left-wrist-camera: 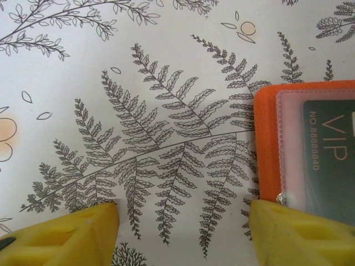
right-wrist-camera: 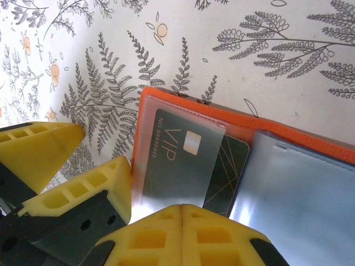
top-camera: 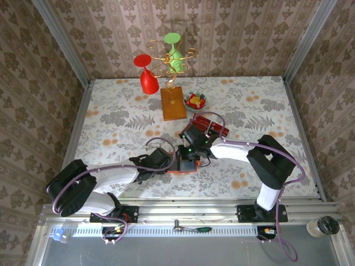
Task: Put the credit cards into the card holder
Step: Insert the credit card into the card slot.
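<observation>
Both arms reached inward; the left gripper (left-wrist-camera: 183, 221) spread beside the orange folding card holder (left-wrist-camera: 266, 138); the right gripper (right-wrist-camera: 183, 216), fingers pressed together, hung over its dark plastic card (right-wrist-camera: 183, 160). Flat red credit cards (top-camera: 215, 125) lay beyond.

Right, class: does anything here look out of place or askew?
Yes: the dark VIP card sits only partway inside a clear pocket of the card holder; one end pokes out past the pocket's edge.

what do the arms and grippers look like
The left arm and right arm have white links and bulky black joints, with a purple cable looping along each. The left gripper and right gripper have chunky yellow fingers with hollow rectangular cells.
</observation>
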Robot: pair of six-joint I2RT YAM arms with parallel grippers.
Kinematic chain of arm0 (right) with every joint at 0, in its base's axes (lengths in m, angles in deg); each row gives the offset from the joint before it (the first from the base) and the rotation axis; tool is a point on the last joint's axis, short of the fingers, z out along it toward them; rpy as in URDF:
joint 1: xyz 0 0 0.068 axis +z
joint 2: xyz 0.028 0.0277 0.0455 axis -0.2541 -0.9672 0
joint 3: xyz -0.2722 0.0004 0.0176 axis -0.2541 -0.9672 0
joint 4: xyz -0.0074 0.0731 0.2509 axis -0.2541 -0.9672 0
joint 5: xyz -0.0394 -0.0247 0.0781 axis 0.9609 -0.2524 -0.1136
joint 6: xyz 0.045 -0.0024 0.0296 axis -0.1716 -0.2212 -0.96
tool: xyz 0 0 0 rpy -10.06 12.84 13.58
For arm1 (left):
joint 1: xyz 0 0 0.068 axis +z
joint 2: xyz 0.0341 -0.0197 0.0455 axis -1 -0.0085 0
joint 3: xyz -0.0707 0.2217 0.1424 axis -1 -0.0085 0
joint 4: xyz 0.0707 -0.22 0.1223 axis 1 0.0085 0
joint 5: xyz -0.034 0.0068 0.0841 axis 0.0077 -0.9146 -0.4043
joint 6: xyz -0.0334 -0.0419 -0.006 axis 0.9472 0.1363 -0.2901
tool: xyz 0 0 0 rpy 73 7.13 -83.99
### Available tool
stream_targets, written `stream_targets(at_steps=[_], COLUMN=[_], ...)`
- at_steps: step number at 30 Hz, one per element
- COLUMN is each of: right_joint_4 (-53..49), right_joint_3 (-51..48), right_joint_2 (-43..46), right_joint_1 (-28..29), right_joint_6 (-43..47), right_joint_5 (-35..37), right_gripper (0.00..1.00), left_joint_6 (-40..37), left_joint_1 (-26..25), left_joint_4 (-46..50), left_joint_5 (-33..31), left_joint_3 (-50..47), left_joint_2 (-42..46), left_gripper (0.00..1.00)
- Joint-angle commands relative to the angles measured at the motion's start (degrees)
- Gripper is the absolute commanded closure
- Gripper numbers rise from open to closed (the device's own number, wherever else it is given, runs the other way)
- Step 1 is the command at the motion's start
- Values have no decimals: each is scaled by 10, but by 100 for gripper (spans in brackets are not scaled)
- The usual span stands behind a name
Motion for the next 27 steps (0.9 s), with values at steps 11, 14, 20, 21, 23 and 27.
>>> stream_targets(at_steps=[11, 14, 20, 21, 23, 27], right_joint_4=[-12, -13, -11, -11, -12, -10], right_joint_3=[-17, -13, 4, 7, 14, 21], right_joint_2=[-23, -34, -54, -57, -64, -74], right_joint_1=[3, 5, 12, 13, 14, 16], right_joint_6=[9, 8, 2, 2, 0, -3], right_joint_5=[18, 17, 9, 6, 3, -3], right_gripper=[94, 95, 97, 98, 98, 98], left_joint_6=[-6, -7, -9, -9, -8, -9], left_joint_1=[6, 6, 5, 5, 6, 5], left_joint_4=[8, 6, -2, -4, -6, -8], left_joint_5=[-1, 1, 4, 5, 7, 8], left_joint_3=[-11, -11, -12, -14, -14, -15], left_joint_2=[9, 9, 8, 7, 5, 3], left_gripper=[35, 35, 35, 35, 35, 35])
